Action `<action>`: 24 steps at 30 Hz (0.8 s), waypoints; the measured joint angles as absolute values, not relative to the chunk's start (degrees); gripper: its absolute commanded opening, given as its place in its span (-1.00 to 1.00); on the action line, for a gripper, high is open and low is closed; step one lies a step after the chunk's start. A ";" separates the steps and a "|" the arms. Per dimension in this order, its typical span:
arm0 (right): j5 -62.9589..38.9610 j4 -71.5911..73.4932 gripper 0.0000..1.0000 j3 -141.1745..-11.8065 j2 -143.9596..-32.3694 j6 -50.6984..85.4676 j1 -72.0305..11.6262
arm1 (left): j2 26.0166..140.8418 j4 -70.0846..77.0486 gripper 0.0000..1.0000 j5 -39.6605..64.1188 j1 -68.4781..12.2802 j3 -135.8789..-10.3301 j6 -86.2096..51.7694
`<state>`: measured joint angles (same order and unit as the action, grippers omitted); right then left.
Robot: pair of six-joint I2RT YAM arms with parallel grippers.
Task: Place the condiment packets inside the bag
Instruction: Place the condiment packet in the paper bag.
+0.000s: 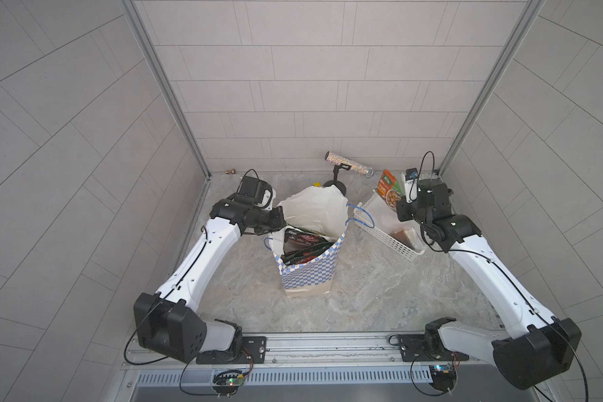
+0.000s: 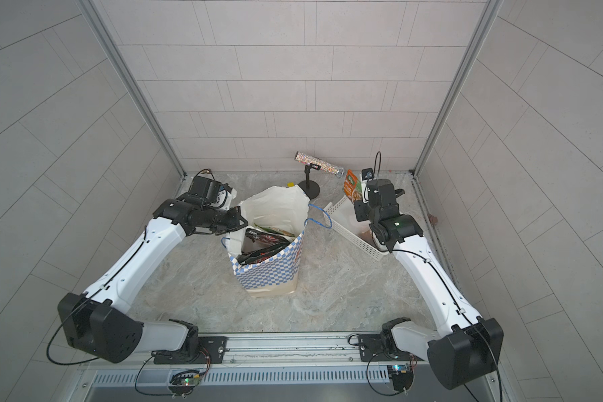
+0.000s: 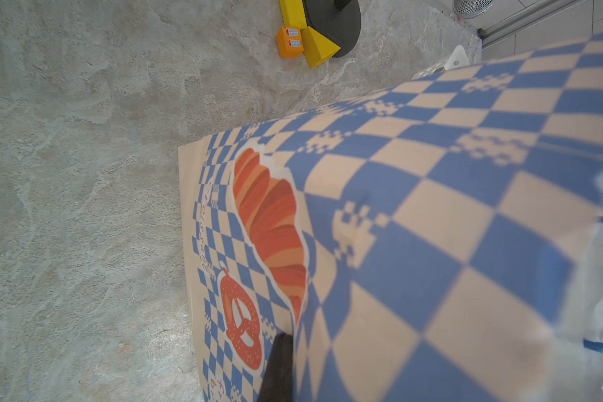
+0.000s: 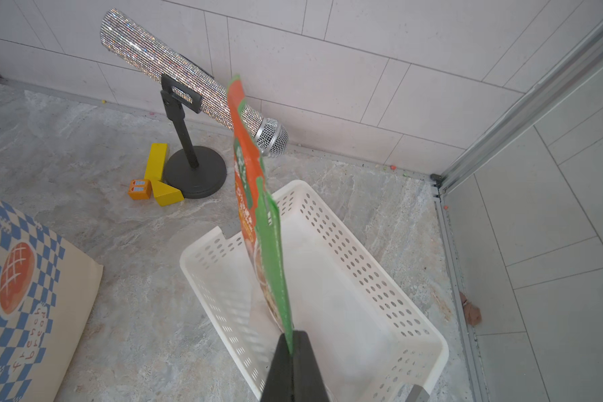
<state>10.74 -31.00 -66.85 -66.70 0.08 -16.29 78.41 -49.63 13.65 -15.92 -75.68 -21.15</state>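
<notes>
The checkered blue-and-white bag (image 1: 310, 275) (image 2: 268, 275) stands upright and open in the middle of the floor. Several dark and red condiment packets (image 1: 303, 243) (image 2: 263, 243) lie inside it. My left gripper (image 1: 281, 215) (image 3: 291, 336) is shut on the bag's left wall near the rim; only one black finger (image 3: 279, 365) shows outside the paper. My right gripper (image 4: 291, 343) is shut on the lower edge of a green-and-orange packet (image 4: 258, 209) (image 1: 387, 189), held upright above the white basket (image 4: 380, 243). A brownish packet (image 1: 402, 236) lies in the basket, partly hidden by my right arm.
The white perforated basket (image 1: 390, 240) (image 2: 355, 240) lies right of the bag. A glittery microphone on a black stand (image 1: 349, 163) (image 4: 174, 66) sits by the back wall, with yellow blocks (image 4: 157, 167) and an orange block (image 4: 139, 189) at its base. A metal frame post (image 4: 536, 97) marks the right corner.
</notes>
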 measured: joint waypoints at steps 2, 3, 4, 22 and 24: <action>10.70 -30.30 -1.00 -66.87 -64.99 -2.07 -18.15 | 78.41 -49.63 -1.00 13.65 -15.92 -75.68 -21.17; 10.72 -29.85 -1.00 -66.98 -64.05 -3.25 -19.31 | 78.41 -49.63 -1.00 13.65 -15.92 -75.68 -21.15; 10.63 -29.43 -1.00 -67.31 -62.98 -4.73 -20.75 | 78.41 -49.63 -1.00 13.65 -15.92 -75.68 -21.15; -6.68 -20.58 -1.00 -88.84 -68.53 -12.78 -36.10 | 78.41 -49.63 -1.00 13.65 -15.92 -75.68 -21.15; -7.31 -20.10 -1.00 -89.62 -72.10 -11.33 -36.18 | 78.41 -49.63 -1.00 13.63 -15.92 -75.68 -21.17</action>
